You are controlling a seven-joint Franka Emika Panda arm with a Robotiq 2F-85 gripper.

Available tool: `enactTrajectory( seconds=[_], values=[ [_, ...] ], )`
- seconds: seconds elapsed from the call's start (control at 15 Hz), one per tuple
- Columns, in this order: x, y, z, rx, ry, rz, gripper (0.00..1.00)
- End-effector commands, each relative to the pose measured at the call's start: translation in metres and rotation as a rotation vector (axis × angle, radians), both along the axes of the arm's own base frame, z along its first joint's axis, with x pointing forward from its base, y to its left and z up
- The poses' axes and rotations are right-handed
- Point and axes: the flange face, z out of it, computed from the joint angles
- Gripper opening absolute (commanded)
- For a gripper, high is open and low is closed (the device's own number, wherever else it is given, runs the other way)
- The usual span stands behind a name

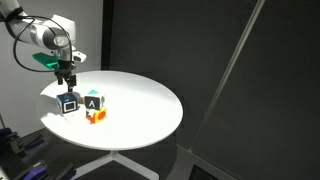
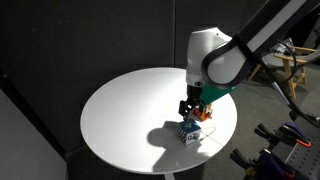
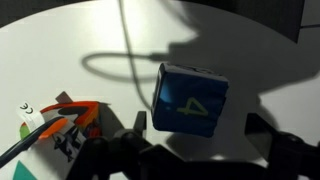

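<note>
My gripper [image 1: 67, 82] is open and hangs just above a blue cube [image 1: 69, 103] near the edge of the round white table [image 1: 140, 100]. In the wrist view the cube [image 3: 190, 100] shows a yellow-green "4" on its face and lies between my two spread fingers [image 3: 196, 122], which do not touch it. In both exterior views the gripper [image 2: 190, 108] is directly over the cube [image 2: 189, 131]. It holds nothing.
A white letter cube [image 1: 93, 101] and an orange piece [image 1: 97, 116] sit right next to the blue cube; they also show in the wrist view [image 3: 72, 117]. The shadow of a thin cable [image 3: 120, 70] lies on the table. The table edge is close.
</note>
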Motion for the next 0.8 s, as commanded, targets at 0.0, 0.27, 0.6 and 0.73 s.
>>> enactTrajectory(
  seconds=[0.0, 0.27, 0.6, 0.73],
  values=[
    [-0.002, 0.013, -0.011, -0.011, -0.013, -0.008, 1.00],
    [-0.006, 0.022, -0.022, -0.024, -0.011, 0.003, 1.00],
    [-0.007, 0.022, -0.030, -0.047, -0.003, 0.024, 1.00],
    [-0.006, 0.021, -0.032, -0.055, -0.002, 0.032, 1.00]
  ],
)
